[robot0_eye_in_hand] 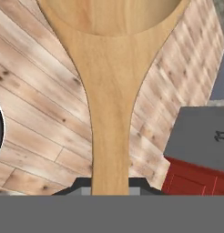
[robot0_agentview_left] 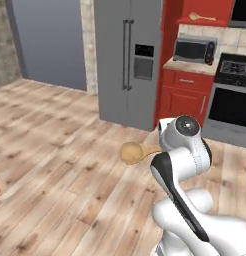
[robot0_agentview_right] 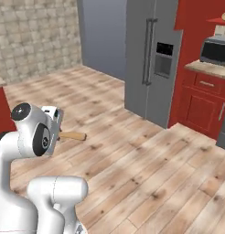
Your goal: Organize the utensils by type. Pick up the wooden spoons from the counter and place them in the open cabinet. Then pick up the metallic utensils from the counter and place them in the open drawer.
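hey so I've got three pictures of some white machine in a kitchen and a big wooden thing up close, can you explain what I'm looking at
It's a computer-rendered kitchen. The white machine is a robot arm on a driving base. Two pictures come from cameras on that base, behind the arm to its left and right. The third looks along its gripper, which is shut on a wooden spoon carried over the plank floor. Ahead stand a grey fridge and red cabinets with a microwave on the counter. Another wooden spoon lies in the open cabinet above it.

The arm [robot0_agentview_left: 182, 165] is folded low, its pincer [robot0_eye_in_hand: 110, 184] clamped on something.
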